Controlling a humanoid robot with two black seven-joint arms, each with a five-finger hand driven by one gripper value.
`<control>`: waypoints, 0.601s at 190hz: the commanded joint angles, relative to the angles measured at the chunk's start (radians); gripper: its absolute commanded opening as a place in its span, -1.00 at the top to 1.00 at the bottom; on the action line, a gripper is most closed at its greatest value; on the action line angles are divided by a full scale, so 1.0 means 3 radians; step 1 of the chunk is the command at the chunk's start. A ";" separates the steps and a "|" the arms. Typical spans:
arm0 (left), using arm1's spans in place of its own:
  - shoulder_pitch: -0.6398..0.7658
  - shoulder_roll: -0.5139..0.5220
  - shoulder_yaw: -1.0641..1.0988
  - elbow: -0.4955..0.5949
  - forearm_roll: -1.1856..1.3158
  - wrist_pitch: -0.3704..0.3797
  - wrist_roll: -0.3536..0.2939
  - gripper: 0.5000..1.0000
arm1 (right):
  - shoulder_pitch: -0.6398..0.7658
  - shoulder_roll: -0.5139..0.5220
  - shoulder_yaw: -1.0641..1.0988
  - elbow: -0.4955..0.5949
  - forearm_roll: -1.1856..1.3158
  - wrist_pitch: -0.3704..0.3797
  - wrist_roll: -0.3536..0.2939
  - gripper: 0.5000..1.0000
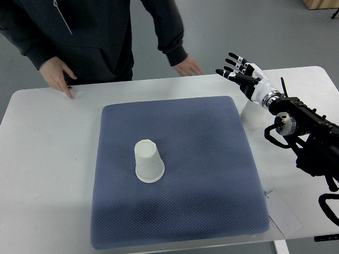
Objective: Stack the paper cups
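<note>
One white paper cup [148, 161] stands upside down near the middle of the blue-grey mat [180, 211]. A second white cup [252, 116] sits just off the mat's right edge, partly hidden under my right wrist. My right hand [239, 73] hovers above and a little behind that cup, fingers spread and holding nothing. The right arm [307, 132] comes in from the right edge. No left arm shows.
A person in a dark hoodie stands at the far side of the white table [47, 153], one hand [57, 75] resting on it at the left, the other hand [188, 65] near the table's far edge, close to my right hand. A paper tag [283, 211] lies near the front right.
</note>
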 commanded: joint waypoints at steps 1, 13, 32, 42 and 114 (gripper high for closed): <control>0.0000 0.0000 0.0000 0.0000 0.0000 0.0002 0.0000 -1.00 | -0.0009 0.0001 0.0005 0.0000 0.0000 -0.0002 0.0000 -0.73; 0.0000 0.0000 0.0000 0.0000 0.0000 0.0002 0.0000 -1.00 | -0.0009 0.0001 0.0005 0.0000 0.0000 -0.0002 0.0000 -0.73; 0.0000 0.0000 0.0000 0.0000 0.0000 0.0002 -0.0005 -1.00 | -0.0004 0.0001 0.0000 0.0000 0.0000 0.0003 0.0000 -0.73; 0.0000 0.0000 0.0000 0.0000 0.0000 0.0002 -0.0005 -1.00 | -0.0004 0.0001 0.0000 0.0000 0.0000 0.0003 0.0000 -0.73; 0.0000 0.0000 0.0000 0.0000 0.0000 0.0002 -0.0005 -1.00 | 0.0006 -0.0004 0.0005 0.0005 0.0000 0.0003 0.0000 -0.73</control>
